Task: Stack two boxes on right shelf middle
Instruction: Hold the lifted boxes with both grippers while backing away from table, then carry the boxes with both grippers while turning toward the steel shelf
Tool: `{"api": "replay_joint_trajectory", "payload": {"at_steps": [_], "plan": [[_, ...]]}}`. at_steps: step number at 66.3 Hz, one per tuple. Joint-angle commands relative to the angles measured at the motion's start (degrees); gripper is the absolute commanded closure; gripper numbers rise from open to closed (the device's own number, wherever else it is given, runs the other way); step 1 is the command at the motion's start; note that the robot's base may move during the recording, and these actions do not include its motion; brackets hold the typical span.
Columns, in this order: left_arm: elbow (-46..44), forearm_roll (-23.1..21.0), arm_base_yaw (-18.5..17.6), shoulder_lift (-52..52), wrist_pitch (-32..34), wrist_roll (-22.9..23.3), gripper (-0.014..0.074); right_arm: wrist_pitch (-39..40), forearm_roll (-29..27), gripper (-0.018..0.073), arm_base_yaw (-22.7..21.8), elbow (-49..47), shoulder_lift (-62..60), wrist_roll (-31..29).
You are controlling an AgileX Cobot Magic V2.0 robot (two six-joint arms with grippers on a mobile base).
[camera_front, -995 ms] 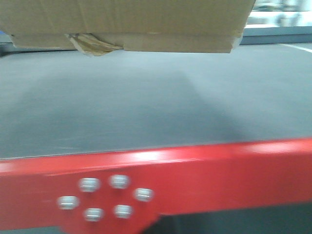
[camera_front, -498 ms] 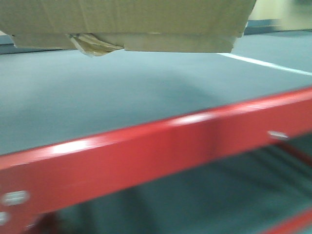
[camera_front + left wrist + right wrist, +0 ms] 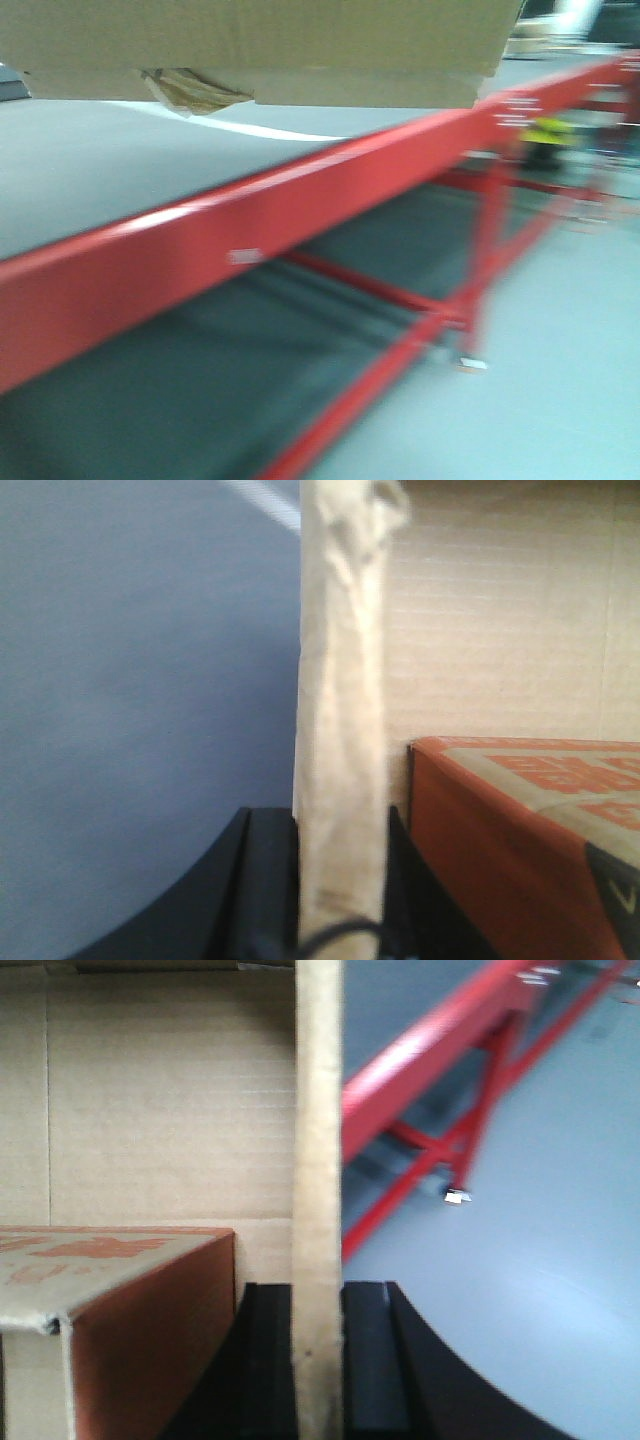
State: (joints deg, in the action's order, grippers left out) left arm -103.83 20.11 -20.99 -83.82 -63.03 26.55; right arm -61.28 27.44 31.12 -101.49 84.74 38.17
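Note:
A brown cardboard box (image 3: 260, 40) fills the top of the front view, with torn tape (image 3: 195, 92) curling from its lower edge. It hangs above the grey deck (image 3: 80, 170) of a red-beamed shelf (image 3: 300, 220). In the left wrist view my left gripper (image 3: 340, 890) is shut on the box's side wall (image 3: 340, 680). In the right wrist view my right gripper (image 3: 318, 1360) is shut on the opposite wall (image 3: 318, 1110). An orange-red carton (image 3: 520, 820) lies inside the box and also shows in the right wrist view (image 3: 130, 1310).
The red beam runs diagonally up to the right. Below it are red struts and an upright (image 3: 490, 240) over grey floor (image 3: 540, 1260). Something yellow (image 3: 548, 130) sits blurred behind the rack. The front view is motion-blurred.
The front view has swung: the red beam went from level across the bottom to a steep diagonal, and the struts and floor came into view. The box keeps its place in the frame.

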Motion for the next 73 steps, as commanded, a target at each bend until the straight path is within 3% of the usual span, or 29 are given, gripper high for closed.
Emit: {"api": "replay_joint_trajectory", "payload": {"at_steps": [1,73], "plan": [[-0.8,0.2,0.3,0.6,2.9,0.6,0.0708,1.9,1.8,0.0711,-0.1,-0.6,-0.8,0.1],[-0.8,1.3,0.3,0.6,2.9,0.6,0.0708,2.2,1.8,0.0711,-0.1,-0.6,-0.8,0.1]]}}
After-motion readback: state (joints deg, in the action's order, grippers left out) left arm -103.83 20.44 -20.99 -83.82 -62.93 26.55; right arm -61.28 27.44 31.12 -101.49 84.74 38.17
